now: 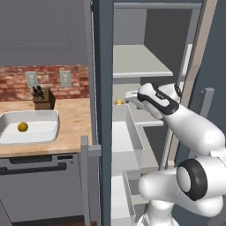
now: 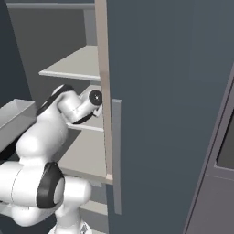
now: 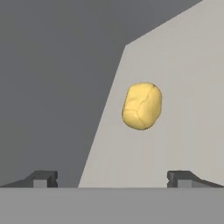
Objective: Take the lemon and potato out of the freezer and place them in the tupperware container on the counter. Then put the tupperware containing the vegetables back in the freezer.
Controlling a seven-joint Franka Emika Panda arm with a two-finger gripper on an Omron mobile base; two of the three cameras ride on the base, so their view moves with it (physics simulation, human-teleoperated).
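The freezer [image 1: 104, 66] is the biggest thing here, a tall dark blue-grey unit standing open, with pale grey matte shelves [image 1: 137, 62] stepped inside it and a pale-edged door [image 2: 160, 105] swung out on the arm's right. To the arm's left, well apart from the hand, runs the counter [image 1: 75, 119], light beige with a wood grain, over dark grey base cabinets and backed by a red brick wall [image 1: 17, 81] with two outlets and a small dark knife block [image 1: 43, 98].

On that counter sits the tupperware container [image 1: 42, 115], a shallow white tub with rounded corners and a raised rim. The left base view shows a small bright yellow lemon [image 1: 22, 127] lying in it.

The white arm reaches into the freezer at middle-shelf height. The gripper [image 3: 111, 177] points along the shelf with its two dark finger tips spread wide, nothing between them. Straight ahead of the hand, apart from the tips, the potato [image 3: 141, 106] rests on the pale shelf: a dull yellow-tan lump with faint cracked lines over its surface. From the left base view it shows as a small yellow speck [image 1: 118, 102] just beyond the hand.
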